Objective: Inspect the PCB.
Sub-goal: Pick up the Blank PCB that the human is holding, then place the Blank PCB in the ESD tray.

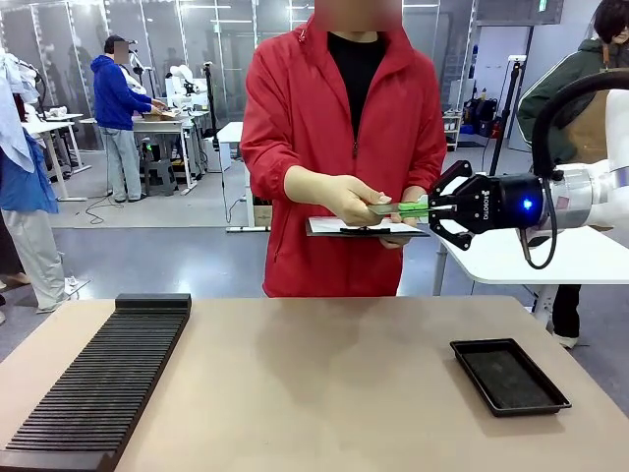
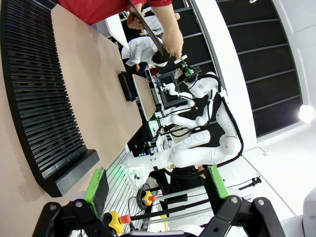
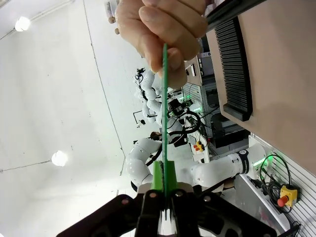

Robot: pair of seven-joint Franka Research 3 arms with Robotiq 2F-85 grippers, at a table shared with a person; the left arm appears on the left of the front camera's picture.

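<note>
One wide tan table (image 1: 334, 413) is spread across the front view, with a person (image 1: 295, 147) in a red jacket stood at its far side. A long black slotted rack (image 1: 103, 388) is laid on the table's left part, and a shallow black tray (image 1: 509, 376) is set well apart over on the right. A white clipboard (image 1: 339, 226) is held flat at waist height by the person, off the table. The left gripper (image 2: 157, 186) is seen with its jaws spread wide and nothing between them. The right gripper (image 1: 430, 208) is pressed together on one end of the PCB (image 1: 401, 208), which is held up in the air just above the clipboard, and the other end is pinched by the person's hand (image 1: 339, 197).
</note>
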